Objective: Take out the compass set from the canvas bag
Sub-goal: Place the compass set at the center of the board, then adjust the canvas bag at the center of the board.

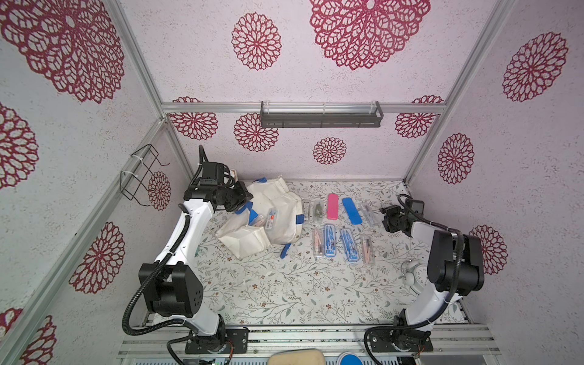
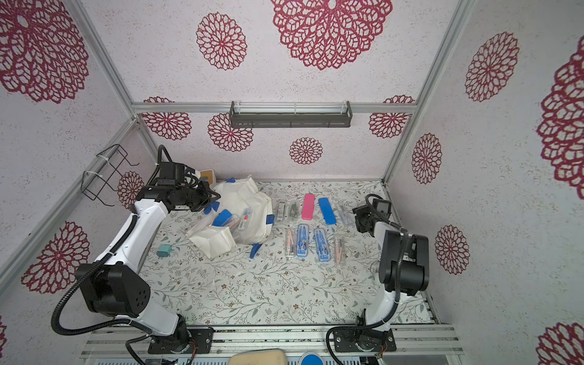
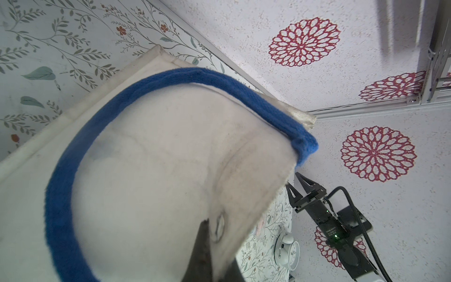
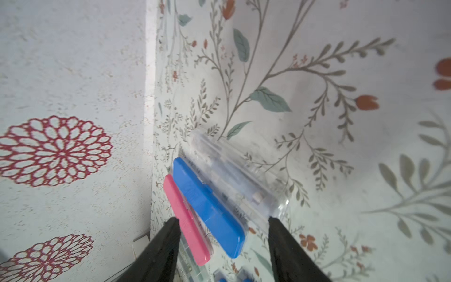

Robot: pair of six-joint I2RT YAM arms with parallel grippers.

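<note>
The cream canvas bag (image 1: 278,202) (image 2: 249,196) lies crumpled at the back left of the table, its blue handles loose. My left gripper (image 1: 248,197) (image 3: 214,244) is shut on the bag's fabric edge (image 3: 158,171) and holds it up. Two clear compass set cases (image 1: 271,218) show in the bag's mouth. Several more cases lie in two rows to the bag's right. My right gripper (image 1: 386,218) (image 4: 223,219) is open and holds nothing. It hovers by the clear case (image 4: 234,171) at the far row's right end, next to a blue case (image 4: 207,205) and a pink one (image 4: 185,219).
A white alarm clock (image 1: 417,273) stands by the right arm's base. A white box with a tan top (image 2: 207,175) sits behind the left wrist. A teal plug (image 2: 164,251) lies beside the left arm. A wire basket (image 1: 139,177) hangs on the left wall.
</note>
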